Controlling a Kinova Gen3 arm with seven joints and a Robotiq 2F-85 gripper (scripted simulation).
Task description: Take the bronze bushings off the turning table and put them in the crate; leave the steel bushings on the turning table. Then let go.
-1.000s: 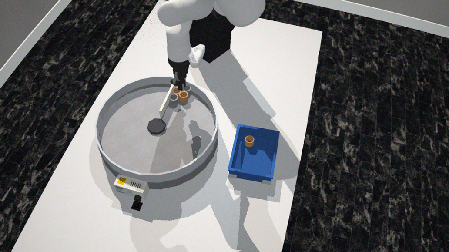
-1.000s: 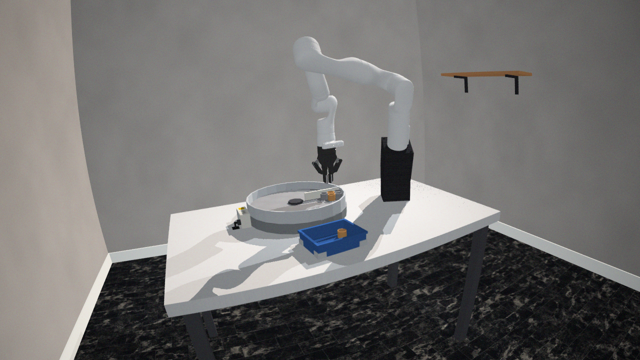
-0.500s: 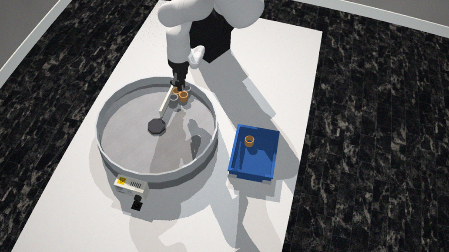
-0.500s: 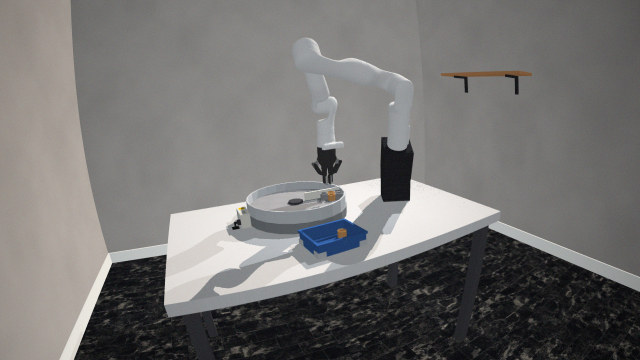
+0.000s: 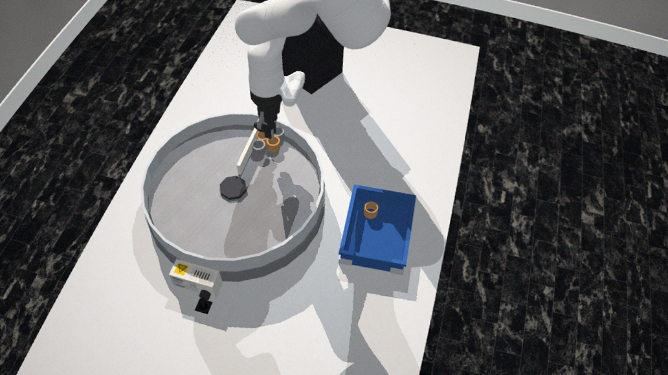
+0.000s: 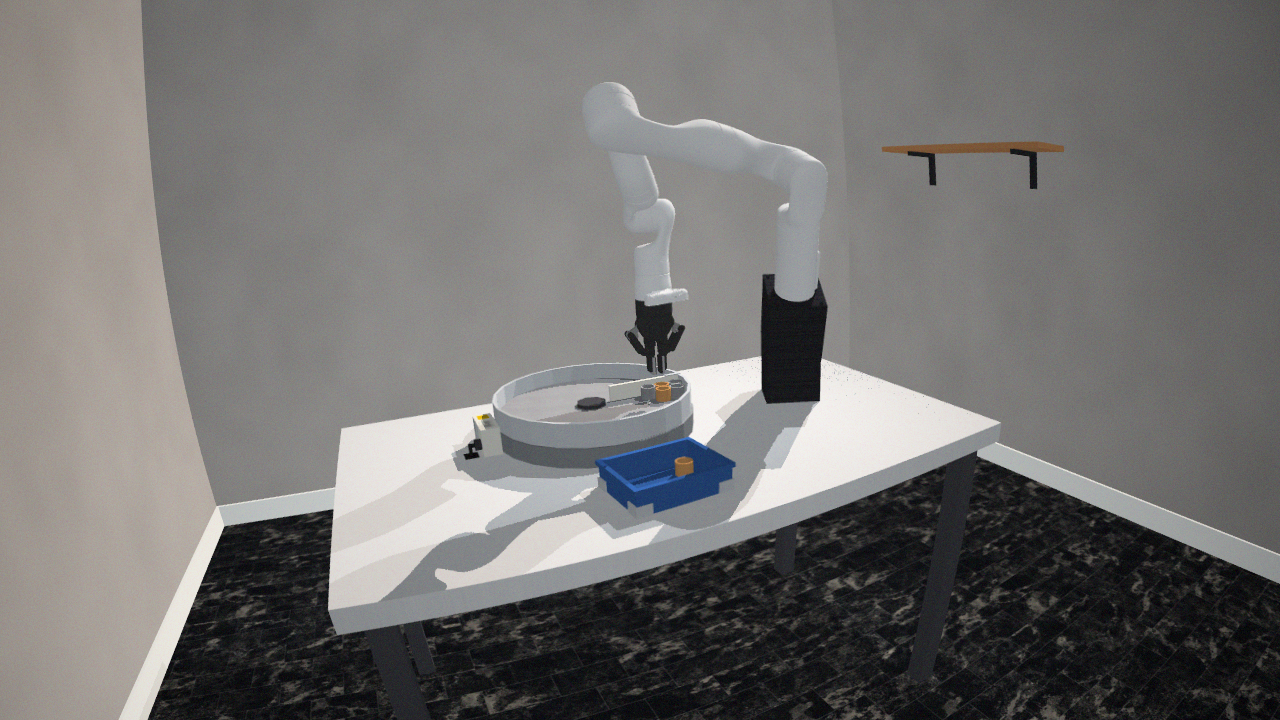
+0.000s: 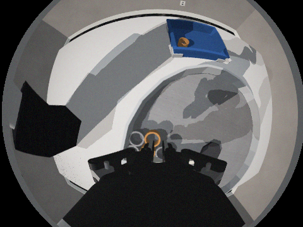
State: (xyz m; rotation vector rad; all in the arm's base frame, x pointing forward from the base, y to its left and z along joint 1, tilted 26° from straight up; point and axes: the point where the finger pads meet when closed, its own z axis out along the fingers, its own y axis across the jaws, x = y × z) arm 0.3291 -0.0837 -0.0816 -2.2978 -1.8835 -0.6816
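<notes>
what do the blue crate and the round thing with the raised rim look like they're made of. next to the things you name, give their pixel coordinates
The blue rectangular crate [image 5: 372, 262] [image 6: 619, 490] [image 7: 199, 53]: probably moulded plastic, fairly matt, judging by its even colour and lack of sharp highlights.

The grey round turning table [image 5: 192, 213] [image 6: 546, 410] [image 7: 170, 104]: perhaps brushed metal, with a dull finish; the top view shows faint streaks across its surface, though painted plastic is possible.
</notes>
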